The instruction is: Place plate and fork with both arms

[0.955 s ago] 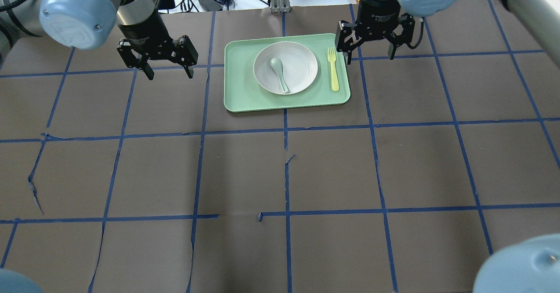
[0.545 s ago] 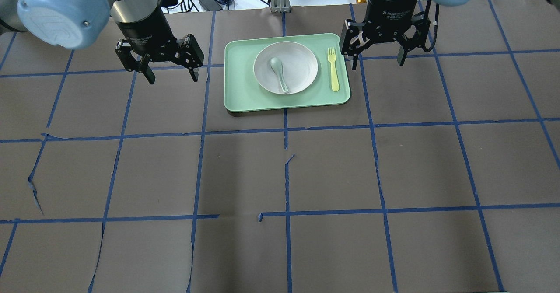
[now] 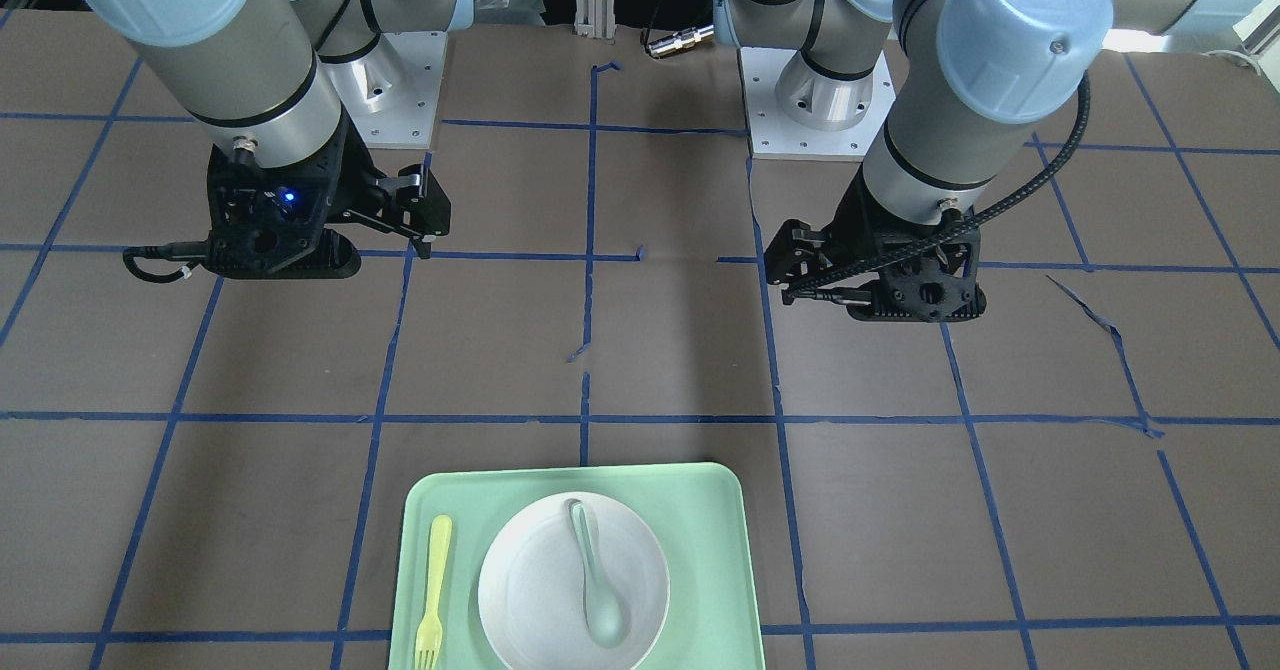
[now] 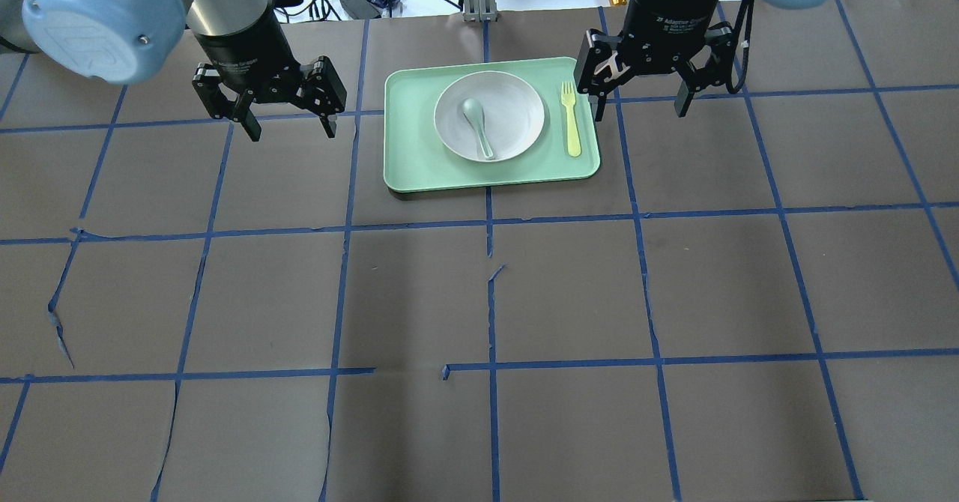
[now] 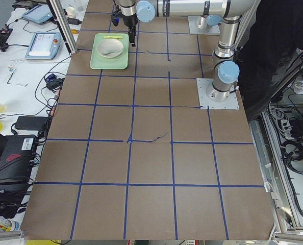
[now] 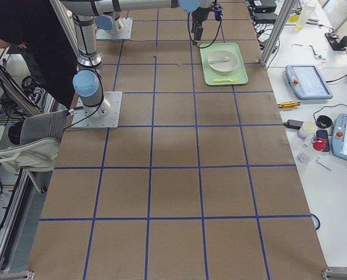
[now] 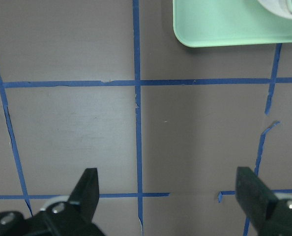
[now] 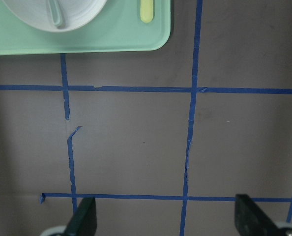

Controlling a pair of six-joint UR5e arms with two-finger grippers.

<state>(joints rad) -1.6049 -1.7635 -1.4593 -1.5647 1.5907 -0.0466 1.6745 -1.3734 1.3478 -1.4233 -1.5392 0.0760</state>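
The off-white plate sits on the mint-green tray, with a grey-green spoon lying in it. The pale-yellow fork lies on the tray to the right of the plate. My left gripper hangs open and empty over the table, left of the tray. My right gripper hangs open and empty just off the tray's right edge, beside the fork. The left wrist view shows a tray corner. The right wrist view shows the plate and the fork's handle end.
The table is brown paper with a grid of blue tape, torn in places. Cables and devices lie beyond the table's far edge. The two arm bases stand at the robot side.
Both arms' upper joints swung outward and the grippers shifted only slightly, staying open. The plate, spoon, fork and tray have not moved.
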